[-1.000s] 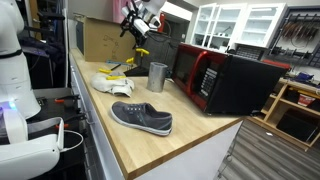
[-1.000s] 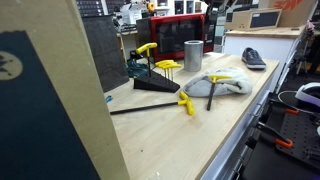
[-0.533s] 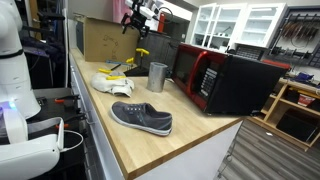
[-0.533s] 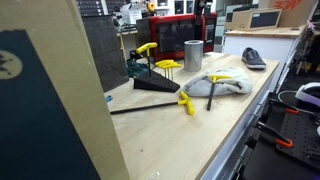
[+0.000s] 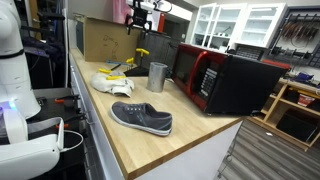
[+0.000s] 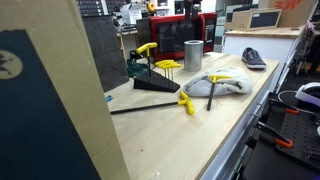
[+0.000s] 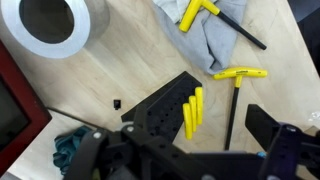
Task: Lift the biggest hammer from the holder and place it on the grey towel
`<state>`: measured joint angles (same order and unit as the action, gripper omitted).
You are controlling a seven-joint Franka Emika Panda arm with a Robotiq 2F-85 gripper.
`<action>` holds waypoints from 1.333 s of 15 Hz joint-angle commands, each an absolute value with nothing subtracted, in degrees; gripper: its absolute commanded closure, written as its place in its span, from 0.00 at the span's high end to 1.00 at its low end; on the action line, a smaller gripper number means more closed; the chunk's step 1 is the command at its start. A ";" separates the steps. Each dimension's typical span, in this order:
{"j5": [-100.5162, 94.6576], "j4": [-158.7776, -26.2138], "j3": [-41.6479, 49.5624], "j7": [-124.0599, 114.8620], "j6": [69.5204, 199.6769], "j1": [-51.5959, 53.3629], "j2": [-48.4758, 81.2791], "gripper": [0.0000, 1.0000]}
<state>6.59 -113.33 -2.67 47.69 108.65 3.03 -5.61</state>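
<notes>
The black holder [image 7: 160,112] stands on the wooden counter with yellow-handled tools [image 7: 190,112] [image 5: 140,56] upright in it; it also shows in both exterior views [image 6: 150,80]. The grey towel [image 7: 212,40] [image 6: 228,84] [image 5: 110,80] lies beside it with a yellow T-handled tool [image 7: 200,12] [image 6: 215,78] on it. Another yellow T-handled tool [image 7: 238,74] [image 6: 185,102] lies on the counter next to the holder. My gripper [image 7: 190,140] [image 5: 140,14] hangs high above the holder, open and empty.
A metal cup [image 7: 55,25] [image 5: 157,76] stands near the holder. A red and black microwave [image 5: 215,75], a grey shoe [image 5: 140,117] and a cardboard box [image 5: 100,38] are on the counter. A teal cloth [image 7: 68,145] lies by the holder.
My gripper has risen a little above the holder, empty. The tools, the holder and the towel have not moved.
</notes>
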 commanded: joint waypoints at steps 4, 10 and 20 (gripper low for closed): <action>1.67 -113.40 -4.93 31.43 114.94 5.10 -5.16 1.00; 1.05 -112.90 -5.86 16.98 114.67 5.85 -5.04 1.00; 0.44 -113.00 -6.61 3.83 112.95 6.39 -5.44 1.00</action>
